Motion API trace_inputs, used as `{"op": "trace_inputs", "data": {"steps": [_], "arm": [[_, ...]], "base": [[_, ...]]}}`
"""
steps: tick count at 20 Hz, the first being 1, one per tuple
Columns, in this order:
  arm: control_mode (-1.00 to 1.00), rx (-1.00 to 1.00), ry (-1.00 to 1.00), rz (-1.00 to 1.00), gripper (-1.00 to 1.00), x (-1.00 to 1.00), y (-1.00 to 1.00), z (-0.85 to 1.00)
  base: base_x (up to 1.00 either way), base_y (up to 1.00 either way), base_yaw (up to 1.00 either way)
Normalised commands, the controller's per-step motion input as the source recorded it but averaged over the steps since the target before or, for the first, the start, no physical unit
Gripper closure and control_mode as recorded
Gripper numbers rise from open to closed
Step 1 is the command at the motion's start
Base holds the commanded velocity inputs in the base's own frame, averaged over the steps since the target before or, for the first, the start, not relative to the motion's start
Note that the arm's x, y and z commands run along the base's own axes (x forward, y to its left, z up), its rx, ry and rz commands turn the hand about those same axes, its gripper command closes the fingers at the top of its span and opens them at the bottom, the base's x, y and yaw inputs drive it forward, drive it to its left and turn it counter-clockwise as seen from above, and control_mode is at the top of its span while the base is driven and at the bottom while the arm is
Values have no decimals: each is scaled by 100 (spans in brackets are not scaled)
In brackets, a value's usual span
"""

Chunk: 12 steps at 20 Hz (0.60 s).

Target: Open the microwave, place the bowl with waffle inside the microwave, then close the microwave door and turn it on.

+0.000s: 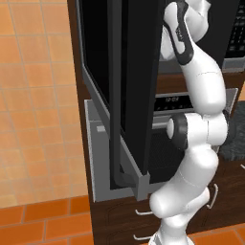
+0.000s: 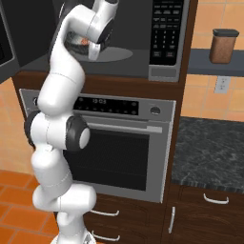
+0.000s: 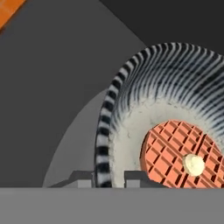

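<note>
The microwave [image 2: 164,71] stands open, and its door [image 1: 129,72] is swung out to the left with the dark bar handle [image 1: 114,95] facing me. My arm reaches into the grey cavity [image 2: 128,28]. The bowl [image 3: 131,127] has a black-and-white striped rim and holds a red-brown waffle [image 3: 175,153] with a pale pat on top. My gripper [image 3: 107,178] is shut on the bowl's near rim, one fingertip [image 3: 83,178] outside and one inside. The bowl [image 2: 76,39] sits over the grey turntable [image 2: 114,55]; I cannot tell whether it touches it.
The button panel [image 2: 164,33] lines the microwave's right edge. Below is the steel oven [image 2: 124,157] with a horizontal handle. A dark stone counter [image 2: 209,147] lies to the right, with a brown canister [image 2: 224,45] on a shelf above it. Orange tiles cover the wall and floor.
</note>
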Motion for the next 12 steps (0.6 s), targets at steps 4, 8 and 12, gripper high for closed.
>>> {"op": "trace_inputs", "data": {"steps": [4,8,12], "arm": [[-100,0,21,-3,-100,2,-15,3],[-100,-5,-5,0,-100,-19,-16,-16],[-100,-14,-58,0,-100,-22,7,-48]], "base": [[0,0,0],[0,0,0],[0,0,0]]}}
